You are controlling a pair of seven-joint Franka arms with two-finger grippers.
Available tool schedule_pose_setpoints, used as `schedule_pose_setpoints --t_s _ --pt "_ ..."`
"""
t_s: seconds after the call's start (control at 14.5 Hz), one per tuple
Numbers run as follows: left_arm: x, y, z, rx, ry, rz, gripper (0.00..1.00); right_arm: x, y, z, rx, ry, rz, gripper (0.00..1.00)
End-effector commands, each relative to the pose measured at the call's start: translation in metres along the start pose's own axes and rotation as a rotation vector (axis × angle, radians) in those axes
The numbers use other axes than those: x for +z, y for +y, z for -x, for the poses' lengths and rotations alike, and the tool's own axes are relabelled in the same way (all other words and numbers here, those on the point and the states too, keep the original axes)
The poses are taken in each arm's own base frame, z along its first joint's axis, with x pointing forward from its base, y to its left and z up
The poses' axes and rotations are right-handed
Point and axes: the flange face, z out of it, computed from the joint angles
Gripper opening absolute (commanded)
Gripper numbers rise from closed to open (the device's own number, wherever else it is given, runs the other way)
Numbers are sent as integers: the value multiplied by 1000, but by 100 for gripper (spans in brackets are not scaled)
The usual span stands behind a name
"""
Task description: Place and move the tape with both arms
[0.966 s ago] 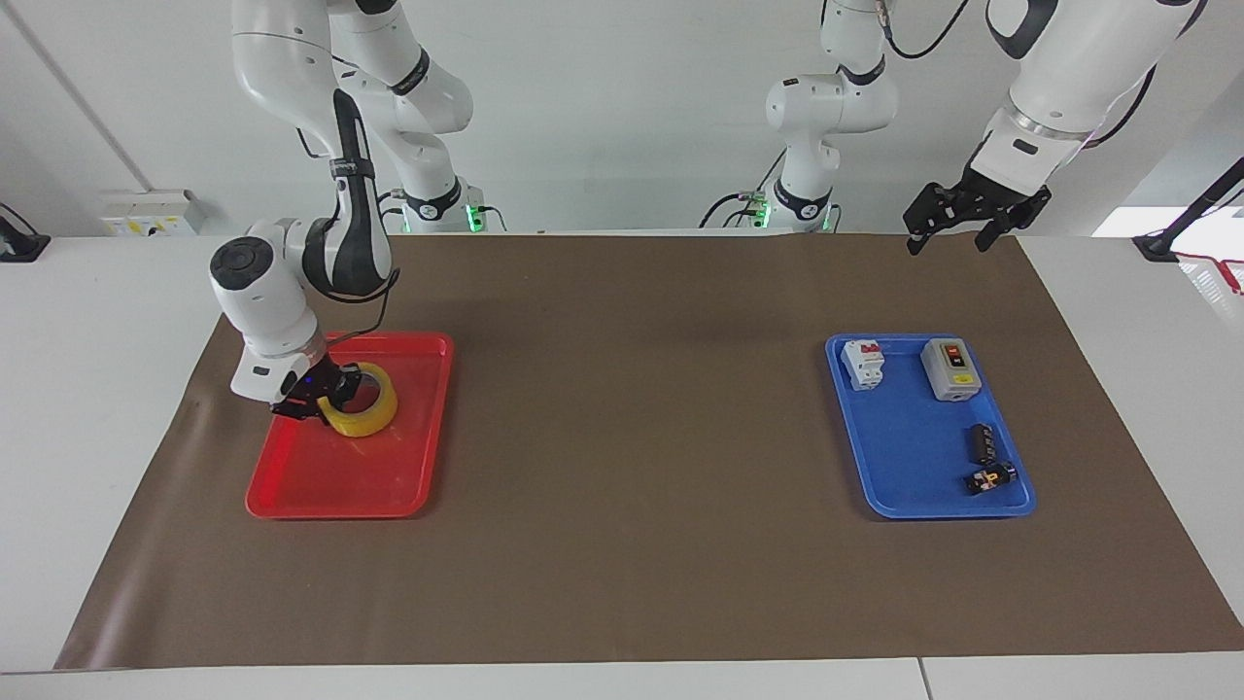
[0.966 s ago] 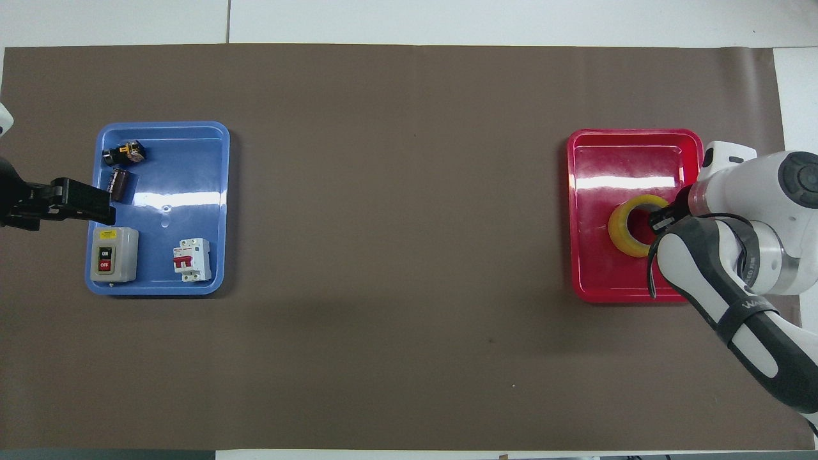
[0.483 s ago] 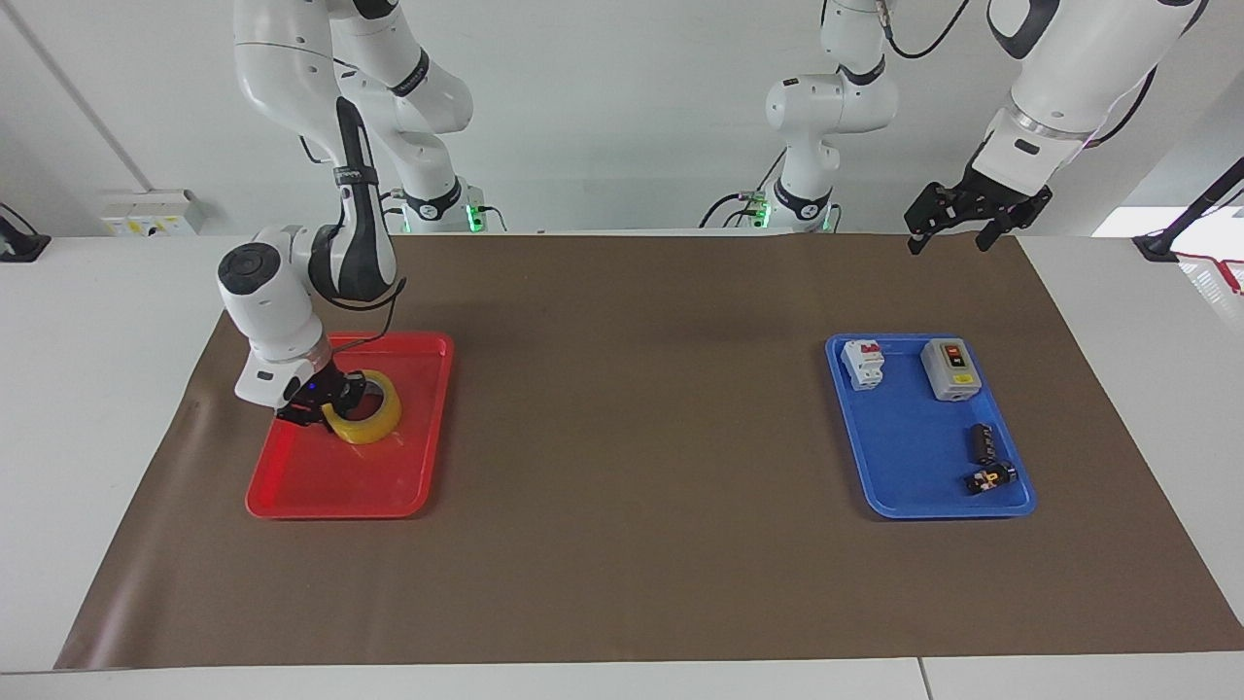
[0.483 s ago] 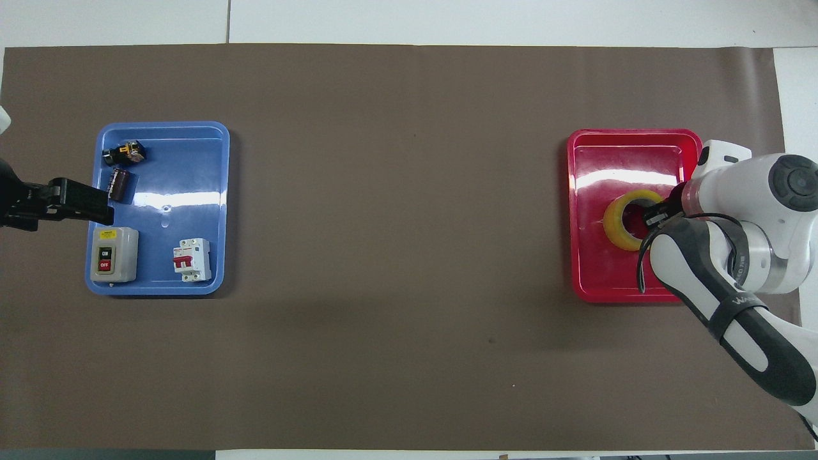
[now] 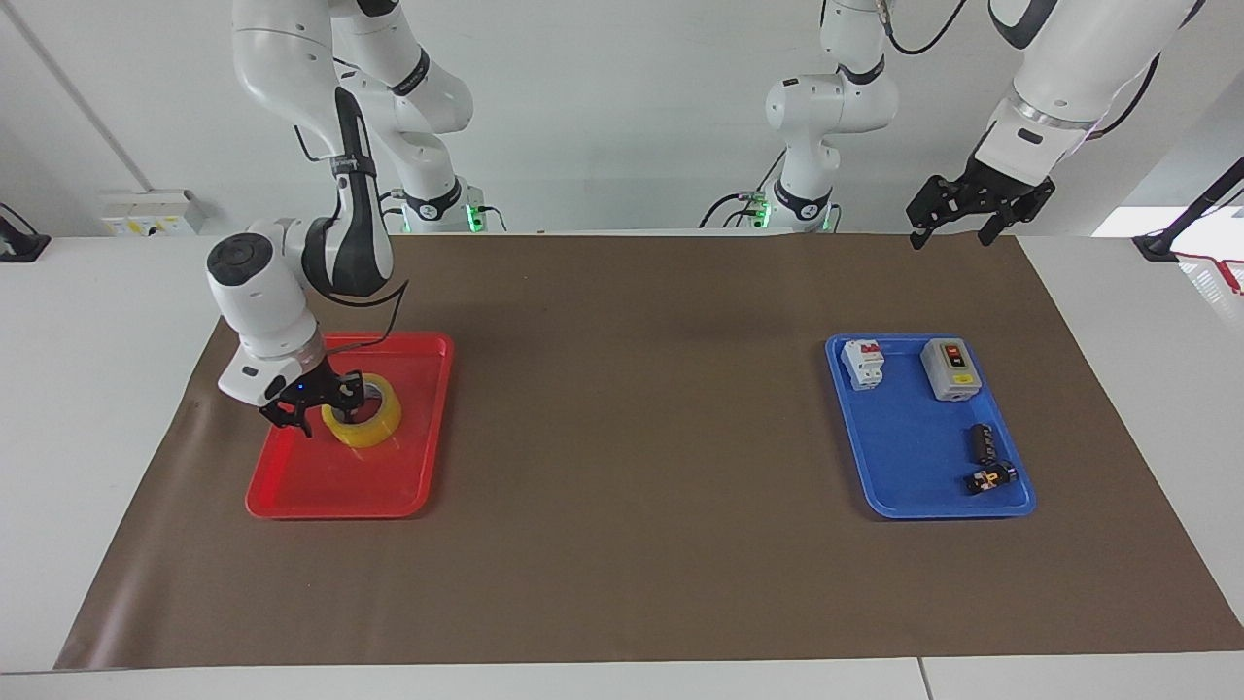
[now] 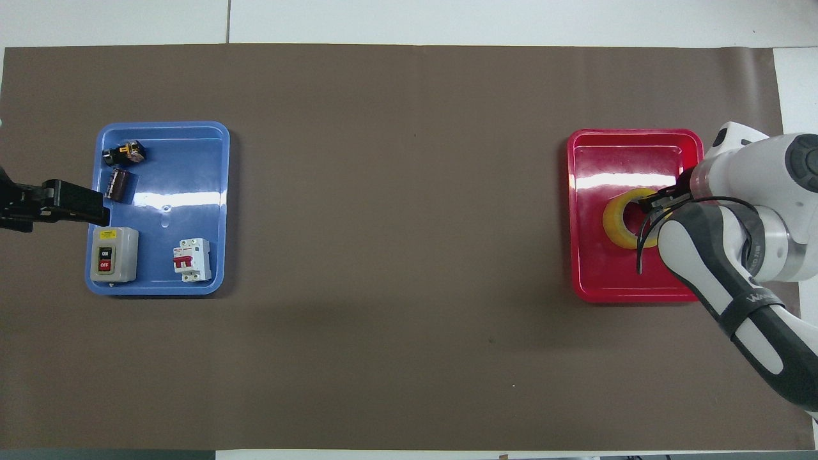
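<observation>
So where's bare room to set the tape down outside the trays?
The wide brown mat between the red tray and blue tray is bare. The blue tray is crowded toward the robots; the tape sits in the red tray.

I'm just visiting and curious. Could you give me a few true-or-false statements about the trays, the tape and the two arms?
1. The tape lies in the red tray. True.
2. The blue tray is empty. False: it holds small electrical parts.
3. The right end effector is at the tape, fingers spread. True.
4. The left end effector grips the tape. False: it hangs open in the air, holding nothing.
</observation>
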Motion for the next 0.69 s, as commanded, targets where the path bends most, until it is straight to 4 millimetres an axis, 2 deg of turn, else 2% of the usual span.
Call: schedule_pose_setpoints --t_s 0.0,0.14,0.21,0.41,0.48,0.62 --pt "-2 -4 8 3 -5 7 100 -85 -1 -19 136 -6 3 100" --pt "-2 -4 8 1 -5 7 100 -136 -5 -23 228 -33 2 100" --pt "-2 -4 8 1 -5 7 100 -161 -14 -24 258 -45 0 100" --pt "-2 -4 8 1 -5 7 100 -236 -19 -3 366 -63 5 100" --pt "-2 -4 8 1 -5 7 100 -255 -18 5 382 -62 7 100" --pt "-2 -4 8 3 -5 7 100 -300 -7 16 408 -43 18 100"
